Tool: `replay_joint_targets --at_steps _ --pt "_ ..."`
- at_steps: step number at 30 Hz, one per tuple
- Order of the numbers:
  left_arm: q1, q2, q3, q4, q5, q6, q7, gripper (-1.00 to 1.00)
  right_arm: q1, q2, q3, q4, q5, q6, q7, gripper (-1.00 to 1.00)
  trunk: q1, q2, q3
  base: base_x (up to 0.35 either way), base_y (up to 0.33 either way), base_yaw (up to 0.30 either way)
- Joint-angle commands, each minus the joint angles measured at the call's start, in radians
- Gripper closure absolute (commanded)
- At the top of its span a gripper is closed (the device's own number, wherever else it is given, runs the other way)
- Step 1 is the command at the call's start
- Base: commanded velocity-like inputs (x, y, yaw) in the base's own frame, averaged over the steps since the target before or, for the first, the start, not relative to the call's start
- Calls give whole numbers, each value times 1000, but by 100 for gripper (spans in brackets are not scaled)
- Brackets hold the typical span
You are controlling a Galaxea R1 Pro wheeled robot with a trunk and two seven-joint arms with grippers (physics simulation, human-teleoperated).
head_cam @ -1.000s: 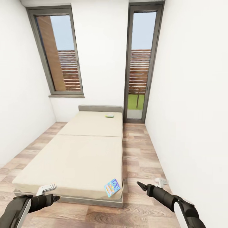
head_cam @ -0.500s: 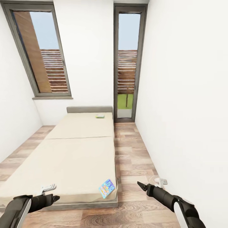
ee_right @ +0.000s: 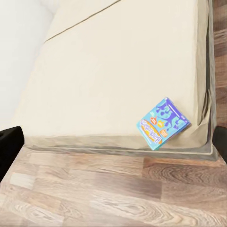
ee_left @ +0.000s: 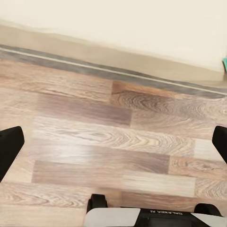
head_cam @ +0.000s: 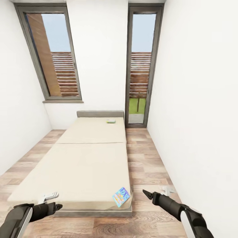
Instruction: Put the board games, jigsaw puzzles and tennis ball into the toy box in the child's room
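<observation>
The blue board game (head_cam: pixel 121 196) lies flat on the near corner of the bed (head_cam: pixel 86 165), its edge at the mattress lip, and my right wrist view has it square ahead (ee_right: pixel 163 123). A second board game (head_cam: pixel 111 121), green and small from here, rests at the far end by the headboard (head_cam: pixel 100 113). Over the last second my whole view swung one way and then back, so I take it that my base or head turned, not the games; the near box now sits just ahead of my right gripper (head_cam: pixel 147 194), which I judge puts it in line for the first pick. Both arms hang low in front of me, the left gripper (head_cam: pixel 56 207) over bare floor (ee_left: pixel 118 142). In each wrist view my jaws stand wide apart, holding nothing. The mattress is bare and beige, in two sections, on a low grey frame. Wood-plank flooring runs either side, white walls close in, a tall window (head_cam: pixel 54 56) stands on the left and a glazed door (head_cam: pixel 142 66) beyond the bed's far right corner. The small white object (head_cam: pixel 167 189) seen against the right wall is part of my own right arm.
</observation>
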Motion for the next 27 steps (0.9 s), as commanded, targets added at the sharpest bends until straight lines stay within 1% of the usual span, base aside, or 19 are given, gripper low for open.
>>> replay_joint_targets --at_steps 1,9,27 --pt "-1 0 1 -1 -3 4 -6 -100 -1 3 -3 -1 -6 8 2 -100 1 -2 -2 0 214 201" --pt "-1 0 2 -13 -2 4 -8 -100 -1 10 -3 -1 -5 8 2 -100 1 -2 -2 0 95 84" --pt "-1 -2 3 -32 0 7 -10 -100 -1 12 -3 -1 -7 8 1 -100 1 -2 -2 0 9 8"
